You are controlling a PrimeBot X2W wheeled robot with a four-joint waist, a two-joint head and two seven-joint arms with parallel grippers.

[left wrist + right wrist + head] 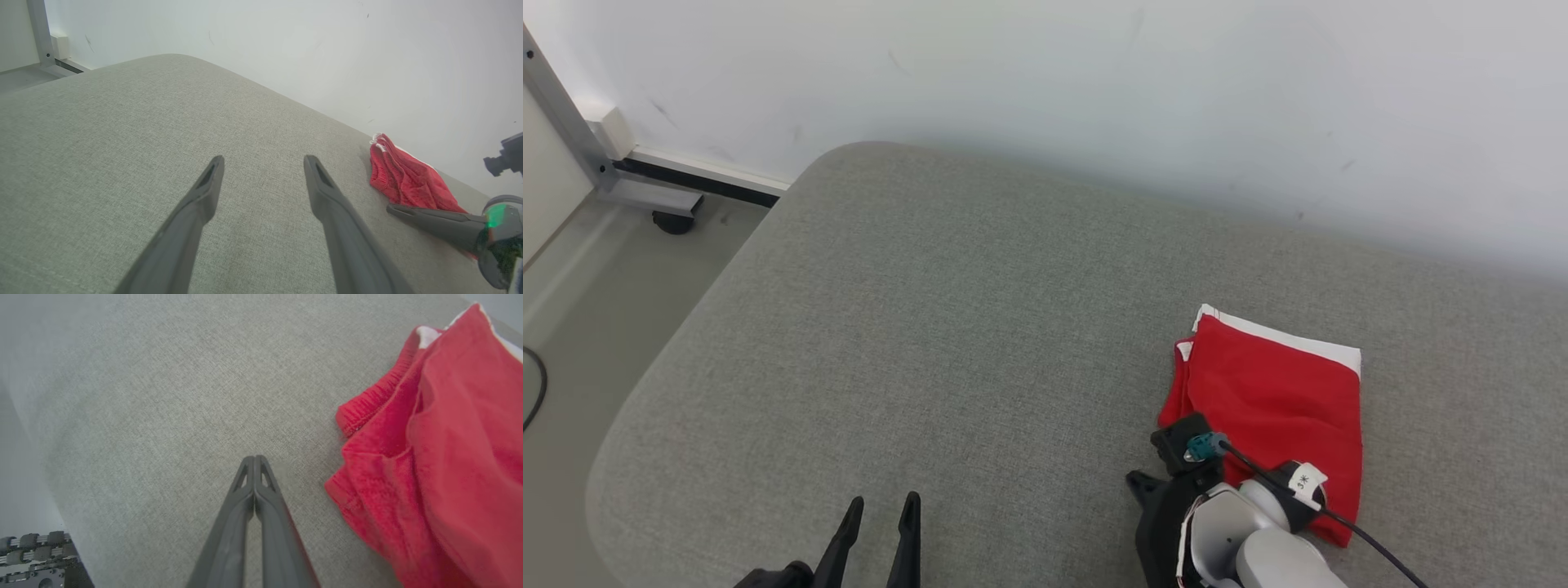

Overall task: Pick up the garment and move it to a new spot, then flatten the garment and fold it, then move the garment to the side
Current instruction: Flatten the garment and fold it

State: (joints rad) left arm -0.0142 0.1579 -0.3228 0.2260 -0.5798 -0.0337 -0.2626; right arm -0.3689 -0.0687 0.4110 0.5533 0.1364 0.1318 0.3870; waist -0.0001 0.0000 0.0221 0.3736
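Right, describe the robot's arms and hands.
The left hand and right hand each have two long dark grey tapering fingers, slotted near the tips. On the white rounded right forearm: black cable, teal plug, marked white tag.

A grey woven-fabric bench [947,327] with a rounded far left corner runs its far edge along a plain white wall [1094,90] bearing faint scuff marks, in soft, even light. Off the bench's left edge lies a pale floor [605,302], where a metal frame [568,122] on a dark caster [674,222] stands by the wall and a black cable [535,392] curves nearer the camera.
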